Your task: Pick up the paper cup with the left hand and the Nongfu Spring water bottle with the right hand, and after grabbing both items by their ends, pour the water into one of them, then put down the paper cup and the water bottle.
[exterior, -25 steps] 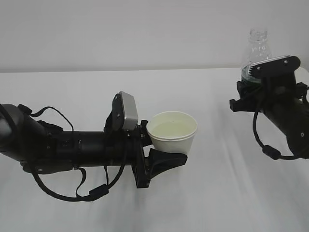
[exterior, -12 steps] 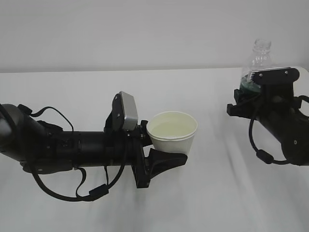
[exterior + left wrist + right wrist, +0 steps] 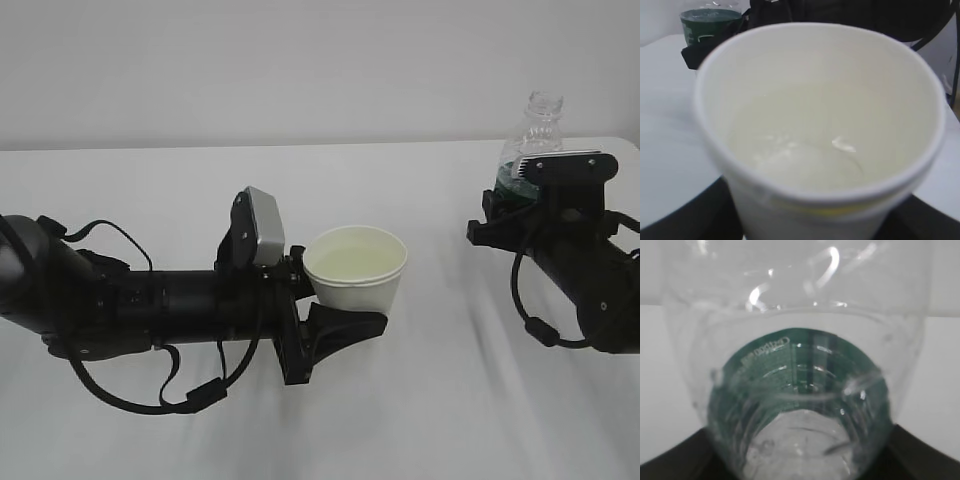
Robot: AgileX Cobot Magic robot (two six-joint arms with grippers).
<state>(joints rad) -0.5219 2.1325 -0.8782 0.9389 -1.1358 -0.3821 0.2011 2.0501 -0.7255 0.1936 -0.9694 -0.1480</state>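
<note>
Above the bench's right edge, the right end effector clamps the upright Nongfu Spring water bottle; lower it vertically. The left end effector grips the filled paper cup; keep it level.

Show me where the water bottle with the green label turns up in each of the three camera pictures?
Exterior view: the water bottle stands upright at far right, clamped in the right gripper.
Left wrist view: only its green label peeks out at top left, behind the paper cup.
Right wrist view: the bottle fills the picture, seen from its base.
Shared landmark: the green label band.
</note>
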